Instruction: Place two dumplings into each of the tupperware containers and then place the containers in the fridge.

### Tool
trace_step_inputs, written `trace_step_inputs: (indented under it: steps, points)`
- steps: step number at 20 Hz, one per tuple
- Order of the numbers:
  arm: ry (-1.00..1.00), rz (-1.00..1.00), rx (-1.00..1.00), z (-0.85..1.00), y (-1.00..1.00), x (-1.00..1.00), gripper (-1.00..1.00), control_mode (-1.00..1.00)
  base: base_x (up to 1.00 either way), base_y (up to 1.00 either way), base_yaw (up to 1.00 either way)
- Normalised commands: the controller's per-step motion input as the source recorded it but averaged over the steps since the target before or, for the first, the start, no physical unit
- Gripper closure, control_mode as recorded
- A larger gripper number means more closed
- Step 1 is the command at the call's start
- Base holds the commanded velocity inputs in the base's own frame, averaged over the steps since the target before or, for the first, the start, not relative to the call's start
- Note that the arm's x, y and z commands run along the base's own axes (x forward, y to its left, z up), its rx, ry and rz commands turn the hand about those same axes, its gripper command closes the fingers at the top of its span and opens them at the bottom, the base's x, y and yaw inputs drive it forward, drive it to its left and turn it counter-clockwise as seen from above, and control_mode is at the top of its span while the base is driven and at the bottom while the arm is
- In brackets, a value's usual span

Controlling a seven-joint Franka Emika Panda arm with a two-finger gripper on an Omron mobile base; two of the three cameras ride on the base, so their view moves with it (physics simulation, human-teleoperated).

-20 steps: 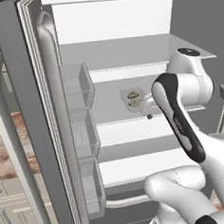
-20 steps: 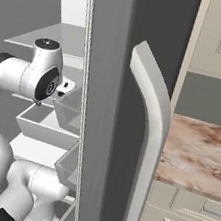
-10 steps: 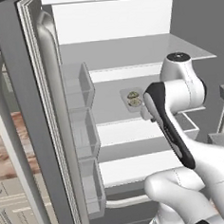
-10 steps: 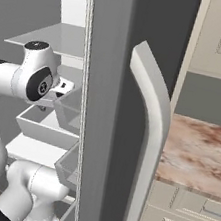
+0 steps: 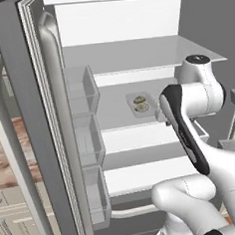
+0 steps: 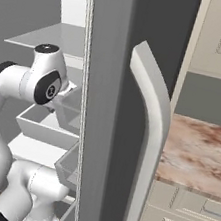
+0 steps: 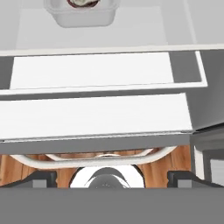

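Note:
The fridge [image 5: 129, 53] stands open in front of me. On its middle shelf rests a pale tupperware container [image 5: 141, 104] holding two dumplings [image 5: 141, 100]. The hand view looks down the shelf fronts, and that container [image 7: 81, 13] lies at its top edge with the dumplings [image 7: 81, 2] cut off by the frame. My gripper [image 7: 113, 179] is open, with nothing between its dark fingertips [image 7: 40, 178], and it is well back from the container. In the left base view my forearm hides the hand.
Clear door bins [image 5: 82, 92] line the open left door. The right door's edge [image 6: 103, 106] and long handle [image 6: 149, 118] stand close to my arm. A grey drawer [image 6: 45, 122] sits low in the fridge. A marble counter [image 6: 197, 151] lies to the right.
My arm has shifted only slightly in front of the shelves. The jaws have stayed open and the container has not moved.

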Motion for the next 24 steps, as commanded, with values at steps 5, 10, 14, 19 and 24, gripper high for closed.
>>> trace_step_inputs:
  steps: [5, 10, 14, 19, 24]
  points:
    - [-0.01, 0.0, 0.02, -0.12, 0.19, -0.2, -1.0, -1.0, 0.0, 0.0, 0.0]
    - [-0.01, 0.01, 0.0, 0.01, -0.04, -0.2, -1.0, -1.0, 0.0, 0.0, 0.0]
    - [0.0, 0.0, 0.0, 0.0, -0.04, -0.02, -1.0, -1.0, 0.0, 0.0, 0.0]
    - [0.0, 0.0, 0.0, 0.0, 0.0, -0.08, -1.0, 1.0, -0.44, 0.0, 0.01]
    - [0.0, 0.0, 0.0, 0.0, 0.0, 0.0, -1.0, 1.0, -1.0, 0.06, 0.03]
